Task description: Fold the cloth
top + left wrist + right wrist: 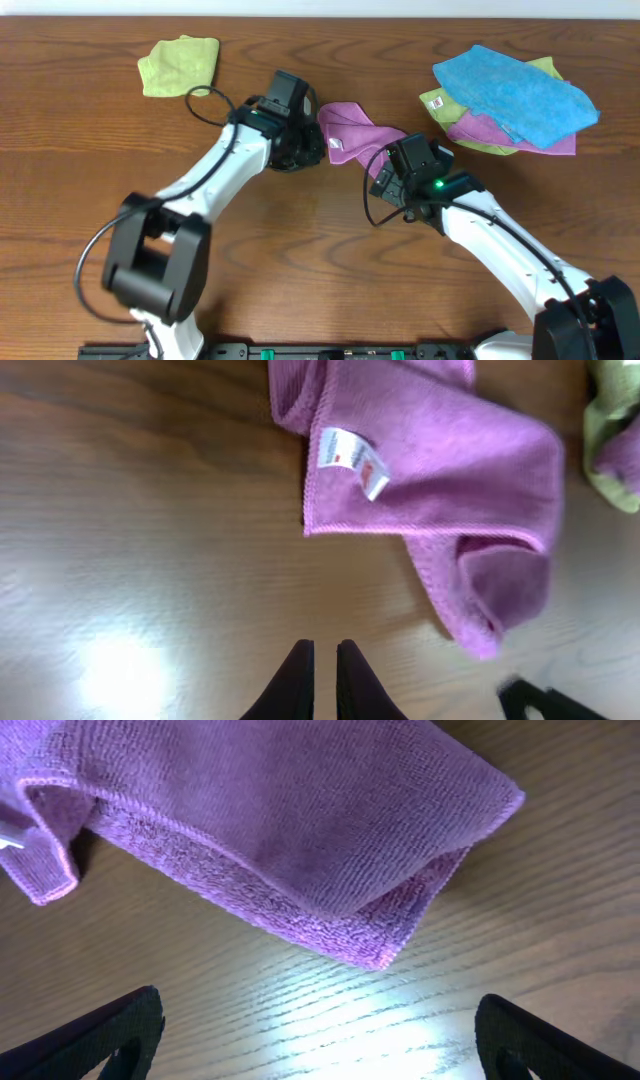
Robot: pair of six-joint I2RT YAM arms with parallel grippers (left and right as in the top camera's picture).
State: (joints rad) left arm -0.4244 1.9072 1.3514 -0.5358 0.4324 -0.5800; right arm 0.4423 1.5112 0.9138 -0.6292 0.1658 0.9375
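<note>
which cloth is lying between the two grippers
The magenta-purple cloth mid-table, partly folded. The light green cloth lies alone at top left; the blue cloth lies at far right.

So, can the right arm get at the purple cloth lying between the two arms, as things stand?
Probably yes. The right tool stands open just in front of the folded edge of the purple cloth, with only bare table between them.

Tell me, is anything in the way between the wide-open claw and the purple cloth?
No, nothing visible. Only wooden table shows between the open right gripper and the cloth, whose folded edge lies just ahead of it.
</note>
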